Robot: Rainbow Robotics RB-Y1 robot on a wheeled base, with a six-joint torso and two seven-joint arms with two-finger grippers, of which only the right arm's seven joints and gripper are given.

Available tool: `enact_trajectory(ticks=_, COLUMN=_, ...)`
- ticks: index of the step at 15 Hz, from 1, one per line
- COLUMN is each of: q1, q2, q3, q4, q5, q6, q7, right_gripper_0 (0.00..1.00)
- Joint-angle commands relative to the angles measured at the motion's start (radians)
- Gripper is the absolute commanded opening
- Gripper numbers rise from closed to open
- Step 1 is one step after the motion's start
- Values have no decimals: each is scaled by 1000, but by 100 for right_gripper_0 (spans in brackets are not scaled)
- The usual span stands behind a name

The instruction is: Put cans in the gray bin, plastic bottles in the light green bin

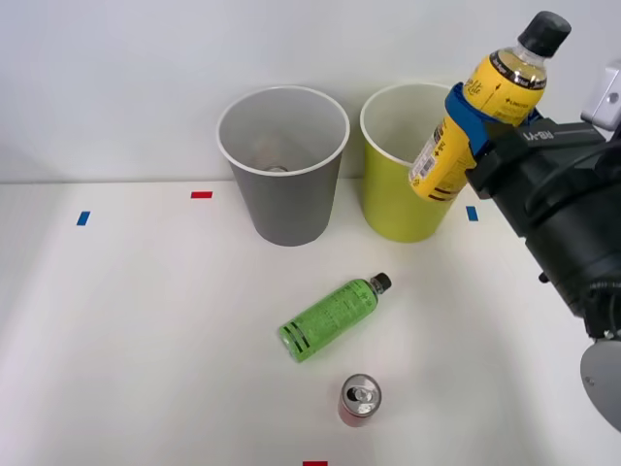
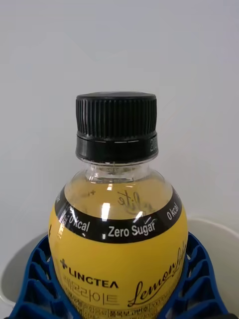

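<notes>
Clamped in my right hand (image 1: 464,124), the yellow-orange plastic bottle with a black ribbed cap (image 1: 485,102) hangs tilted over the lime bin's white rim (image 1: 374,136). It seems light, stiff and smooth-labelled, so I judge my mid-body hold is safest.

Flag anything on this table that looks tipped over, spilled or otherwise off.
The green bottle lies on its side on the table, cap toward the light green bin; no spill around it. The red can stands upright, as do both bins. The yellow bottle is tilted, but only because the right claw holds it.
</notes>
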Motion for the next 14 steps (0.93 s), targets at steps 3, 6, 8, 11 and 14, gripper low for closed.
enact_trajectory(ticks=3, q1=-222, q2=7, q3=-64, q4=194, q5=-7, q6=20, q7=-20, right_gripper_0=0)
enact_trajectory(ticks=6, q1=-369, q2=4, q3=-80, q4=367, q5=10, q6=-19, q7=-13, right_gripper_0=0)
enact_trajectory(ticks=8, q1=-447, q2=-14, q3=-83, q4=458, q5=25, q6=-19, q7=-8, right_gripper_0=0)
enact_trajectory(ticks=11, q1=-513, q2=-48, q3=-74, q4=561, q5=41, q6=-19, q7=-3, right_gripper_0=0)
enact_trajectory(ticks=14, q1=-567, q2=-56, q3=-63, q4=637, q5=53, q6=-20, q7=-6, right_gripper_0=0)
